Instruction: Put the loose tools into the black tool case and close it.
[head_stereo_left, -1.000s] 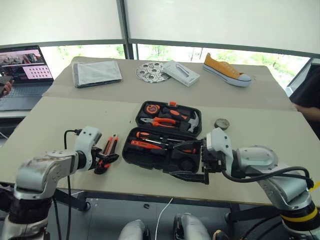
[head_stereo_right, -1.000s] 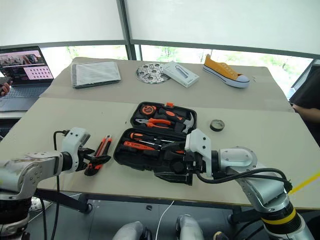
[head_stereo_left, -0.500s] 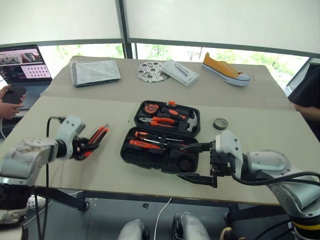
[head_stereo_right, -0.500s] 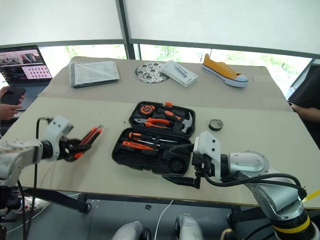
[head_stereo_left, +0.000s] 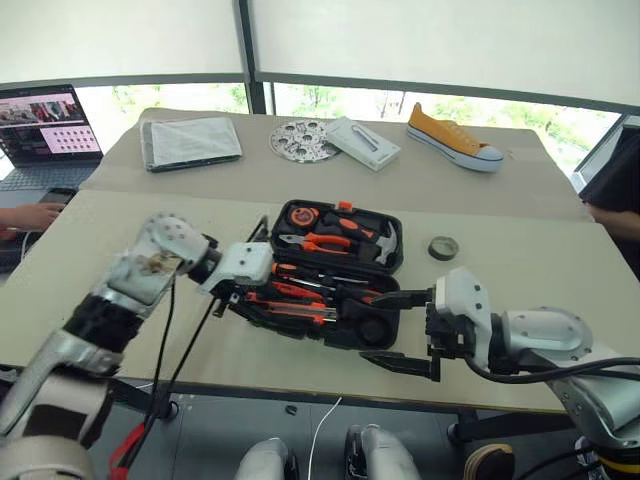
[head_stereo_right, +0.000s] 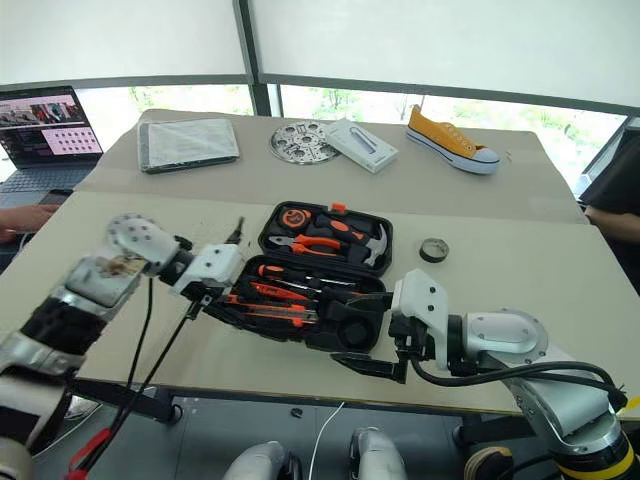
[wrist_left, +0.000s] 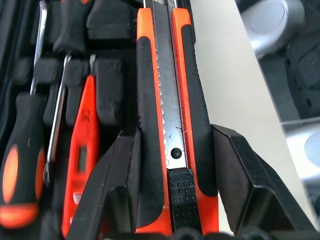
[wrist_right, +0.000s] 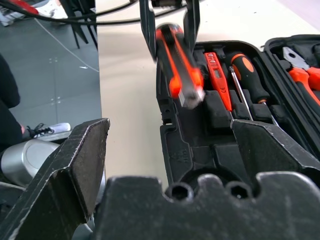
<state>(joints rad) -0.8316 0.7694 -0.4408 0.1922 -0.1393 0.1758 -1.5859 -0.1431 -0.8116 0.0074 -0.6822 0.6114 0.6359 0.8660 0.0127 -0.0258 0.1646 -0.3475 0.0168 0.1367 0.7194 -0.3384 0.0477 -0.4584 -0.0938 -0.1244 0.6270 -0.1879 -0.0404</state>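
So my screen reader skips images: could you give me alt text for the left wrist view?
The left gripper is clamped on a black-and-orange utility knife, its two black fingers on either side of the handle, above the near edge of the open black tool case. In the case's recesses beside it lie a slim orange tester screwdriver and a black-and-orange-handled screwdriver.

Left gripper (wrist_left: 175, 195) jaws clamped; right gripper (wrist_right: 170, 145) seemingly spread wide.

Utility knife (wrist_left: 172, 125): ribbed plastic slider, matt rubbery grips. Tool case (head_stereo_left: 350, 325): matt moulded plastic.
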